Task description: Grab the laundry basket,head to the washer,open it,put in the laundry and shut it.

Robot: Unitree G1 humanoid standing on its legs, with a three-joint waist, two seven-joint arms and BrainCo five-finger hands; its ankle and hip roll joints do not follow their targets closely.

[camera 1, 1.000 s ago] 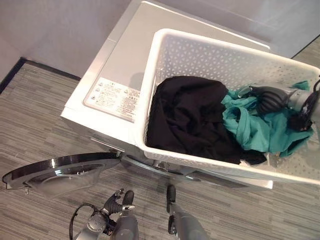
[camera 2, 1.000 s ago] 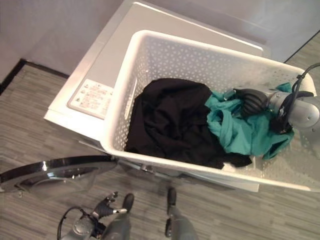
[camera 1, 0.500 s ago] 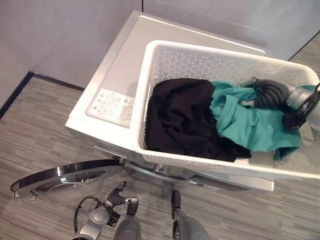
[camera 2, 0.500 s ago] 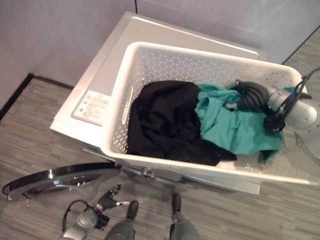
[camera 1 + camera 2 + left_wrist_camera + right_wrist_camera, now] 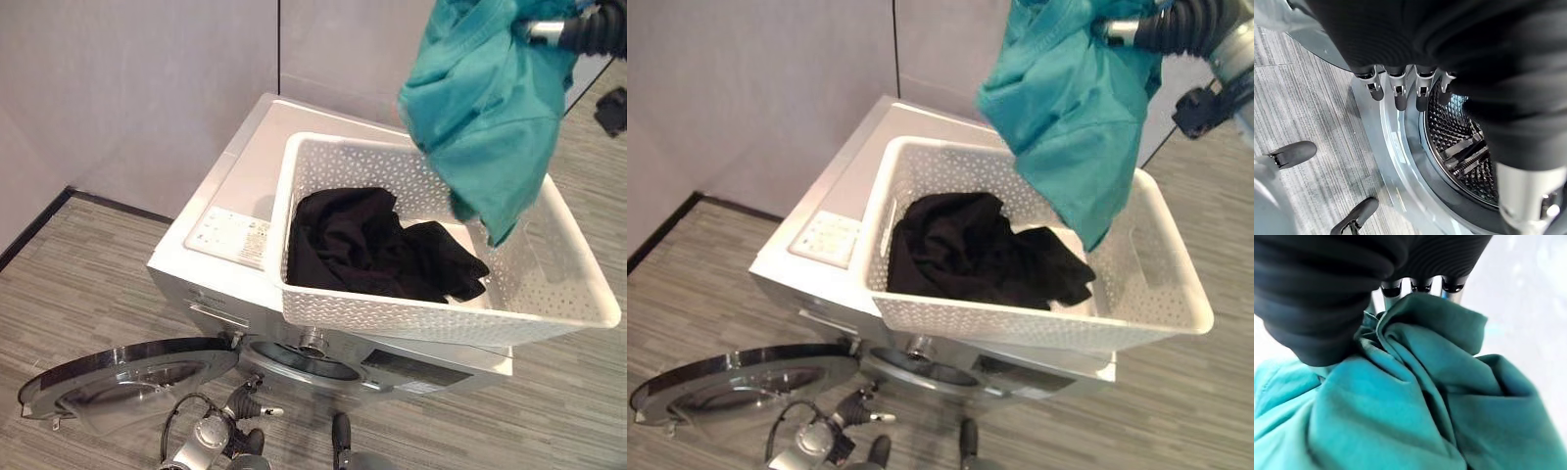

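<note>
A white perforated laundry basket point(image 5: 421, 325) stands on top of the white washer point(image 5: 240, 186). A black garment point(image 5: 364, 245) lies inside it. My right hand point(image 5: 1172, 27) is raised high above the basket's far right corner, shut on a teal garment point(image 5: 480, 108) that hangs free over the basket. In the right wrist view the fingers point(image 5: 1392, 289) curl into the teal cloth point(image 5: 1400, 396). The washer's round door point(image 5: 127, 377) is swung open to the left. My left hand point(image 5: 243, 403) is low by the door opening, fingers point(image 5: 1399, 93) relaxed and open before the steel drum point(image 5: 1459, 132).
Grey plank floor point(image 5: 78, 284) surrounds the washer. A pale wall point(image 5: 147, 78) runs close behind it, with a dark skirting edge at the left. The open door takes up floor space at the lower left.
My right hand has lifted the teal garment out of the basket, up above it. The black garment stays inside. The camera has tipped upward. The left hand remains low.
</note>
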